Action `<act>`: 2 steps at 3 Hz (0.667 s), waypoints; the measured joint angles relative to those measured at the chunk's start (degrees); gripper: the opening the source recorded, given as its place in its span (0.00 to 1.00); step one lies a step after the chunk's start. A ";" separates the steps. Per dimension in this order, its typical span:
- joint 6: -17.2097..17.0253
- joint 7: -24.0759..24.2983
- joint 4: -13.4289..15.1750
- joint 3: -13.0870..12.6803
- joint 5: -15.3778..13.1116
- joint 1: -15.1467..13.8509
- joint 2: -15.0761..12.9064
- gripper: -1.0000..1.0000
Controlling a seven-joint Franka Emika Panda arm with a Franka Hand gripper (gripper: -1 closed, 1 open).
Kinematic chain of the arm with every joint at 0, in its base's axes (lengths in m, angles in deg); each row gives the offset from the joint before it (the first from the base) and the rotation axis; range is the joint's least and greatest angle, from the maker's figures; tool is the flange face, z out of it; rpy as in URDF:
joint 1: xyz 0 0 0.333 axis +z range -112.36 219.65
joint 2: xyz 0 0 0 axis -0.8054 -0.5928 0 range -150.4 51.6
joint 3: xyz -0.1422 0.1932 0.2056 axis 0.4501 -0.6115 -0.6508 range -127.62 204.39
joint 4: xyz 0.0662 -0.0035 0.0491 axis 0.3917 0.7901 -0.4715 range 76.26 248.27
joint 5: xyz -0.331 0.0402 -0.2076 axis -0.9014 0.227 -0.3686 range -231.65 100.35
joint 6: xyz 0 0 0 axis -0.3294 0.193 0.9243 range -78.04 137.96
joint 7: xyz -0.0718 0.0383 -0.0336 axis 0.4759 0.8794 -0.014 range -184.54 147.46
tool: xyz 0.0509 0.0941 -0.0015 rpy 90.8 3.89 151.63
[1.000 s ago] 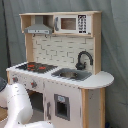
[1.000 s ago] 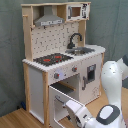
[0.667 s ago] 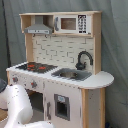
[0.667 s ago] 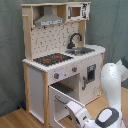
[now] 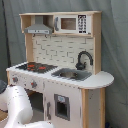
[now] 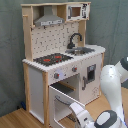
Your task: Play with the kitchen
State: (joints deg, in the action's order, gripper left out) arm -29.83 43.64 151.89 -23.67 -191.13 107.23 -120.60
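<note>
Arm [image 6: 111, 85]: white, jointed, seen low at the second exterior view's right; bends down toward the bottom edge.
Arm in the first exterior view [image 5: 17, 102]: white rounded links at the lower left corner, partly cut by the frame.
Wrist [image 6: 106, 120]: round grey-capped joint at the bottom of the second exterior view.
Gripper [image 6: 80, 111]: reaches toward the second exterior view's left, low in the frame.

Tall pale-wood and white kitchen [image 6: 60, 60], upright, its oven door swung open.

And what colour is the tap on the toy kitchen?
Black. The tap on the kitchen shows best in the second exterior view.
</note>
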 joint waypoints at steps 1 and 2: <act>-1.33 3.77 0.00 0.00 4.15 -0.16 -0.56 1.00; -2.91 8.02 0.00 0.00 7.92 -0.25 -1.53 1.00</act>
State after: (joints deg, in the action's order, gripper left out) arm -32.74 51.66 151.90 -23.67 -183.21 106.97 -122.13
